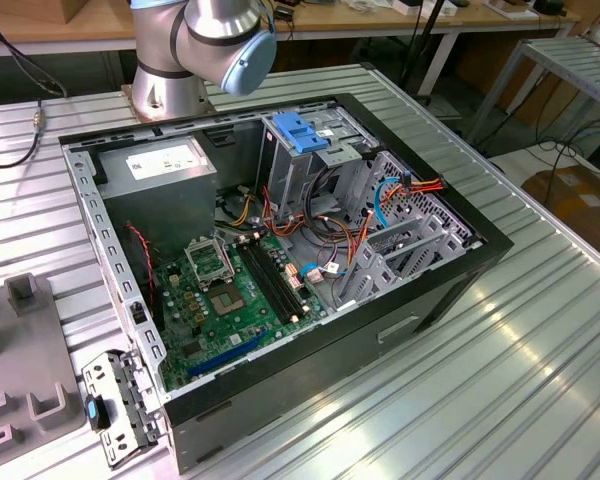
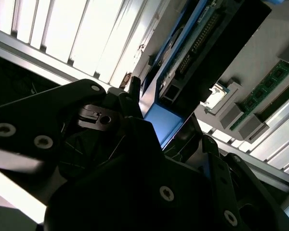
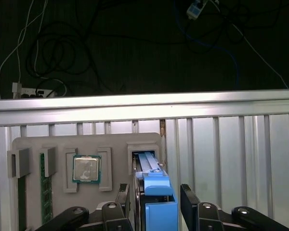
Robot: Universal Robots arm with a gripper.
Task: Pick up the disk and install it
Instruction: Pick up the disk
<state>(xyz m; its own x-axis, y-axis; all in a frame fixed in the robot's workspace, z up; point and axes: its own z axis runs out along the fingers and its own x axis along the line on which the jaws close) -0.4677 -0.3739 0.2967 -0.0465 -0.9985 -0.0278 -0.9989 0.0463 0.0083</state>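
The ribbed metal table (image 1: 540, 380) carries everything. The open computer case (image 1: 310, 390) lies beside the grey parts tray (image 1: 20, 350), on the exterior view's right of it. In the first wrist view, the disk (image 3: 151, 166) stands on edge in a slot at one end of that tray, blue rail uppermost. The gripper (image 3: 156, 192) straddles the disk, its jaws parted just wider than it, with a thin gap on one side, so nothing is gripped. Elsewhere on the tray sit a processor chip (image 3: 86, 168) and a memory stick (image 3: 45, 187).
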